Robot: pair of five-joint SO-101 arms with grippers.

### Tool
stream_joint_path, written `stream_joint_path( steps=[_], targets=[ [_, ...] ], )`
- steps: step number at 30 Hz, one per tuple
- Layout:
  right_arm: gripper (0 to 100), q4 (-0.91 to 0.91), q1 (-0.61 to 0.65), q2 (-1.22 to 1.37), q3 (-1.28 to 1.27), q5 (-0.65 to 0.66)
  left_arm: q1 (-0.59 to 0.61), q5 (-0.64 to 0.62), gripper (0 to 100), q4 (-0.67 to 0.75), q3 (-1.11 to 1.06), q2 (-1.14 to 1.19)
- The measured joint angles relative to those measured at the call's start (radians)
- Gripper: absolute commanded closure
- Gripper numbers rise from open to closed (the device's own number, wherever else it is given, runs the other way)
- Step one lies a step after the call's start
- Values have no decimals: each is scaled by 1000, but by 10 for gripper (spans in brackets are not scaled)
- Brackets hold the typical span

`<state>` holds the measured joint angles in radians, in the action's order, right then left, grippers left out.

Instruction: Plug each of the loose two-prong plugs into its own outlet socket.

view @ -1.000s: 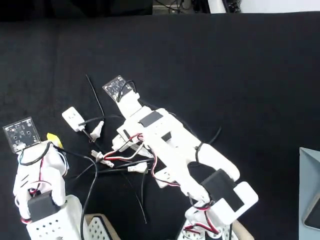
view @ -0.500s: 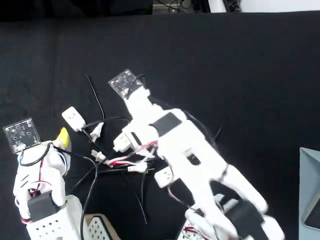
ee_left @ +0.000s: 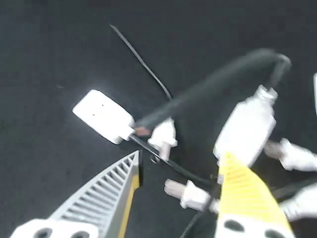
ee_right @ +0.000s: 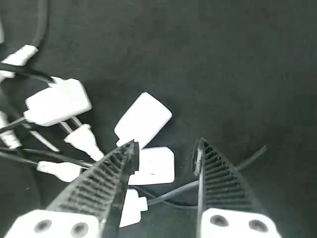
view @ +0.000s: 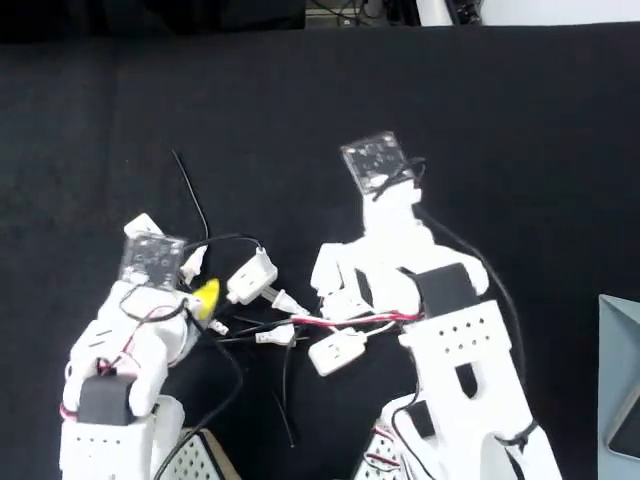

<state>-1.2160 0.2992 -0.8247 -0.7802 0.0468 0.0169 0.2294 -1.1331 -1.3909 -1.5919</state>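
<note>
Black cloth (view: 520, 110) covers your table, and white plugs (view: 275, 337) and sockets (view: 338, 350) lie tangled among thin wires (view: 188, 192) between your left arm (view: 120, 360) and right arm (view: 460, 340). Your left claw (ee_left: 181, 158) hangs with its fingers apart over a loose plug (ee_left: 190, 194). A flat socket (ee_left: 103, 115) lies beyond it, with a second plug (ee_left: 163, 138) just beside that socket's corner. A thick cable (ee_left: 208, 87) crosses in front and runs into a corded socket (ee_left: 245, 130) near the yellow finger (ee_left: 242, 193). Your right claw (ee_right: 166, 145) is spread too, one socket block (ee_right: 156, 165) beneath the gap and a second block (ee_right: 143, 119) just past the tips; a wire (ee_right: 168, 194) passes under one finger. Bare cloth stretches from the tangle to the far edge and rightward to a grey box (view: 620, 375) at the table's right edge.
</note>
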Motion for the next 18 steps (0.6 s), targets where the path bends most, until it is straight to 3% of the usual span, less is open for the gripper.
stream_joint_path(
  steps=[6, 18],
  targets=[
    [825, 140, -68, -2, -144, 0, -92, 9, 719, 9, 186, 358],
    [825, 161, -130, -2, -153, 0, -206, 54, 760, 195, 442, 1068]
  ],
)
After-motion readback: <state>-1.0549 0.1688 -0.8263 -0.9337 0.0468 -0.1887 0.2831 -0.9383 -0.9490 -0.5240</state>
